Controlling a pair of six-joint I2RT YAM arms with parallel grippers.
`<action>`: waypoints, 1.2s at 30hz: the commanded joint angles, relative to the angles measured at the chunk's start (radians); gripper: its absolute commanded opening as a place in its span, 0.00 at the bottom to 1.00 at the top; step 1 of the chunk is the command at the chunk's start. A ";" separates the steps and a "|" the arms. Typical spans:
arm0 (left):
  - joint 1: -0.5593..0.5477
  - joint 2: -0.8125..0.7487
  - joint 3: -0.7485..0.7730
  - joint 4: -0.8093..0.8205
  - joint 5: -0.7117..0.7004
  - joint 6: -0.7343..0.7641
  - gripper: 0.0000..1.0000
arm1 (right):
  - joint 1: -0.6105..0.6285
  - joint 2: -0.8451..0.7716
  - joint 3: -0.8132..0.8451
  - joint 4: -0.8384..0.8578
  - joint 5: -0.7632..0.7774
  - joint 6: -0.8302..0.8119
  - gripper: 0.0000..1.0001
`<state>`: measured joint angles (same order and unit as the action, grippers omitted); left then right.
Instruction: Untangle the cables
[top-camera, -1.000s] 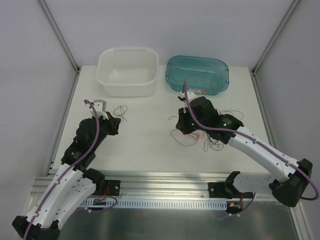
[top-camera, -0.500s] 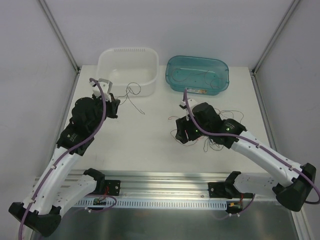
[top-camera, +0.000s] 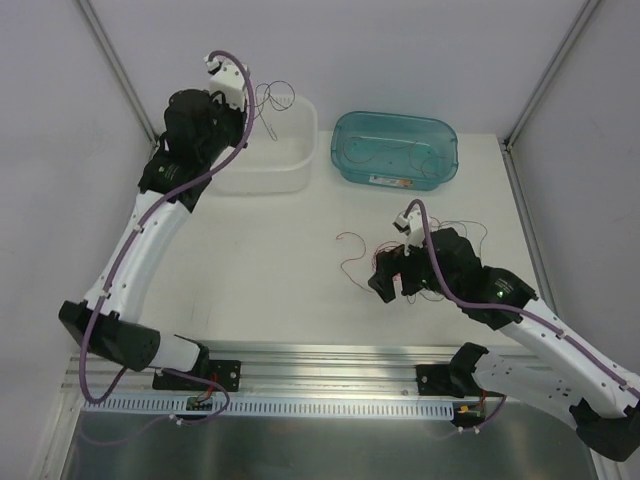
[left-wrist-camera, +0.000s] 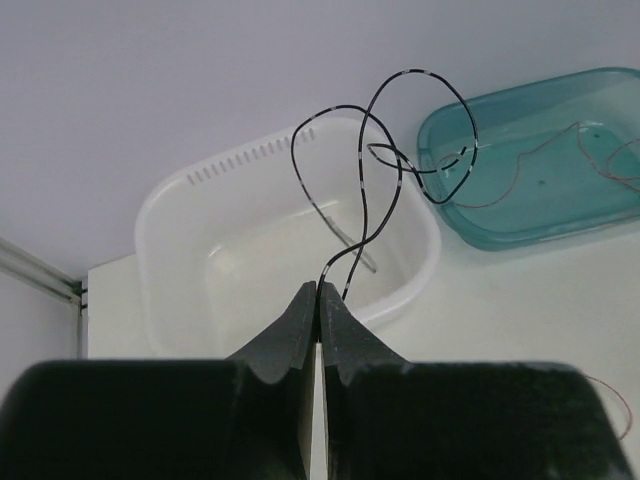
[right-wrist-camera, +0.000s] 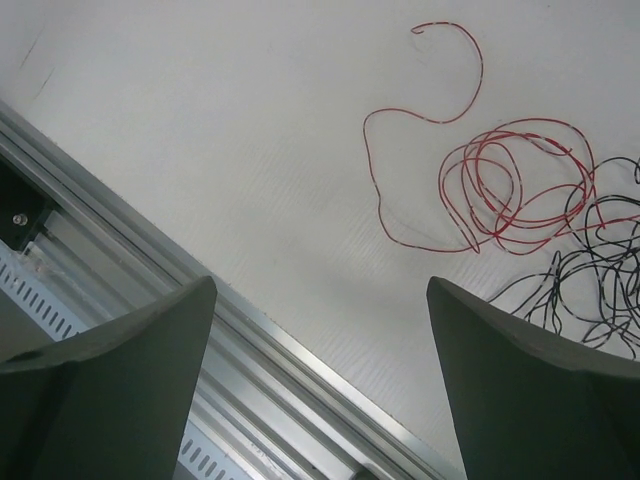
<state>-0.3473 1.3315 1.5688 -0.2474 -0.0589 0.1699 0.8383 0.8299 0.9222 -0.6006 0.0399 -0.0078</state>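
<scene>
Near right, the right gripper hangs with jaws wide apart over the table, just beside a tangle of red and black cables (the 2 colours overlap). Far left, the left gripper sits high above the white tub, jaws closed on 1 black cable that curls upward. Loose cables lie in the teal tub, far right.

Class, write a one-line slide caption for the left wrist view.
Left gripper, shut, holds up a looping black cable, with white tub and teal tub beyond.
</scene>
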 joint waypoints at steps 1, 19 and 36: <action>0.045 0.133 0.124 0.005 0.030 0.065 0.00 | 0.002 -0.040 -0.020 -0.024 0.061 0.006 0.92; 0.151 0.340 0.141 0.000 0.097 -0.099 0.89 | -0.045 0.035 -0.039 -0.045 0.227 -0.014 0.96; 0.146 -0.422 -0.810 -0.029 0.281 -0.279 0.99 | -0.327 0.339 -0.088 0.125 0.031 0.098 0.82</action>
<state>-0.1967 0.9508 0.8780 -0.2600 0.2317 -0.0971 0.5152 1.1049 0.8524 -0.5716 0.1318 0.0620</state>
